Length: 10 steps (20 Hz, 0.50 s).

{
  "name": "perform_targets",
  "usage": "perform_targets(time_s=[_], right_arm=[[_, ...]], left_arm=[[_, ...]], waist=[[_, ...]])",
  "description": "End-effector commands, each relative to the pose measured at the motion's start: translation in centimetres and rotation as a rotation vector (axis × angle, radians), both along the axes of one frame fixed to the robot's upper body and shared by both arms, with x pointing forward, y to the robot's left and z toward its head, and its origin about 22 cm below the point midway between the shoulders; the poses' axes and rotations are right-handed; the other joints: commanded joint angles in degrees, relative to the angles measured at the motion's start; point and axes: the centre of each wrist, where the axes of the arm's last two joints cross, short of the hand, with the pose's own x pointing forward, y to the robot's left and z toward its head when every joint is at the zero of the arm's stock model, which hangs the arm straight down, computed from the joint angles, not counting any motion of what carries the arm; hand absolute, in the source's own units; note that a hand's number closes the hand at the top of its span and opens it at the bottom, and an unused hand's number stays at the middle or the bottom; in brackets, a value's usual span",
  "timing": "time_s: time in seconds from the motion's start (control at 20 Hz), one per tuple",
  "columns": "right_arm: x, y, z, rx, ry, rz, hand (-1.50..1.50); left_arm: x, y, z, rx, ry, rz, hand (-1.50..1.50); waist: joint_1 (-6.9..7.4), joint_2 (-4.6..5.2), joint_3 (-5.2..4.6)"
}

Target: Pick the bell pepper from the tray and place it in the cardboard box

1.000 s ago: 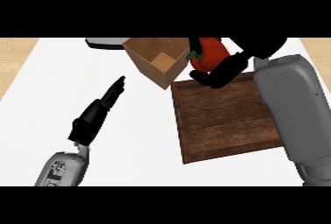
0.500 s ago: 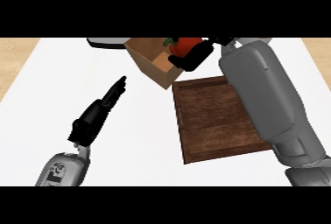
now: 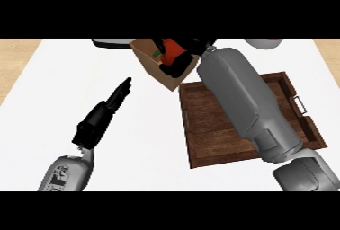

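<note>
Right hand [image 3: 178, 63] holds bell pepper [image 3: 171, 47] inside cardboard box [image 3: 166, 76]; tray [image 3: 212, 130] alongside.

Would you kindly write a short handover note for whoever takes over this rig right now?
Right hand: shut on the bell pepper, held over the open cardboard box.
Left hand: open, fingers straight, above the white counter left of the box, holding nothing.
Tray: wooden, right of the box, partly under the right forearm; no pepper on it.
Done: pepper picked off the tray and carried to the box.
Left: lower it in, release, withdraw.
</note>
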Motion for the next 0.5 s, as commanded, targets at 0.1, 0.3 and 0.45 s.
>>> perform_targets(time_s=[0.1,0.3,0.45], right_arm=[[1.0,-0.8,-3.3,0.017,0.240,-0.082,-1.50],[0.5,-0.3,-6.2,-0.019,0.299,-0.055,-1.50],[1.1,-0.2,-4.3,0.103,0.324,0.002,-1.50]], left_arm=[[0.1,1.5,1.0,0.017,0.003,-0.005,0.00],[-0.2,-1.0,0.0,-0.002,-0.006,-0.011,0.00],[1.0,-0.7,1.6,-0.015,-0.009,-0.020,0.00]], waist=[[1.04,0.29,0.02],[1.74,0.76,0.02],[1.23,0.60,0.04]])
